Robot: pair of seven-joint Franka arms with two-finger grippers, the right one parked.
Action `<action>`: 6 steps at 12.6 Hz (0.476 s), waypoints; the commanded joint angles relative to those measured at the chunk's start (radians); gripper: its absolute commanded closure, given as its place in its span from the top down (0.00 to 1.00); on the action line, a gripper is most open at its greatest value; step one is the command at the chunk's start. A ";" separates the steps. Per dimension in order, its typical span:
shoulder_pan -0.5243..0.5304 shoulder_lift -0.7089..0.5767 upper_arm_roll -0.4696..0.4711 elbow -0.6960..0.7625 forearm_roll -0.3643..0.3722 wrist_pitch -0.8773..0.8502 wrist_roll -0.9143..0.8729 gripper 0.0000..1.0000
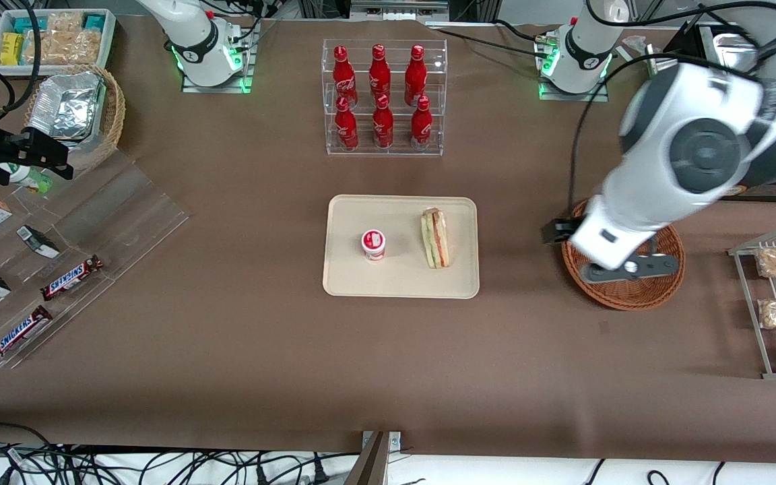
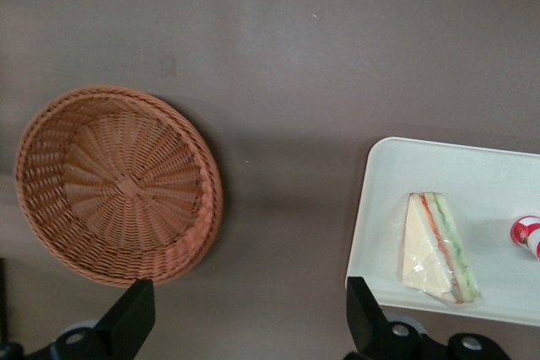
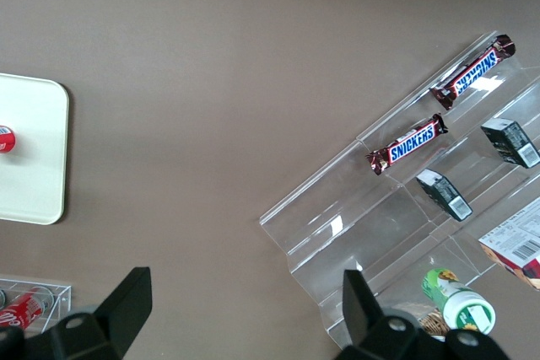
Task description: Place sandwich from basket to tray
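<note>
now gripper [image 2: 245, 318] jaws wide apart, holding nothing, above basket [image 1: 637, 295]; sandwich [image 1: 435, 237] on tray [image 1: 341, 269].

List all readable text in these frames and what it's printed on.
"SNICKERS": on the two chocolate bars lying on the clear acrylic stand.
Script logo on the red bottles: too small to read.
Red-and-white cup on the tray: label unreadable.
Barcoded small boxes and the green-lidded bottle: print too small.
No text on the sandwich or the basket. The gripper hangs open above the table between basket and tray.
</note>
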 commanded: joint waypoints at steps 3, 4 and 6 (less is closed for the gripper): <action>-0.014 -0.039 0.126 0.004 -0.070 -0.027 0.251 1.00; -0.014 -0.035 0.130 0.004 -0.069 -0.027 0.262 1.00; -0.014 -0.028 0.131 0.003 -0.069 -0.024 0.270 1.00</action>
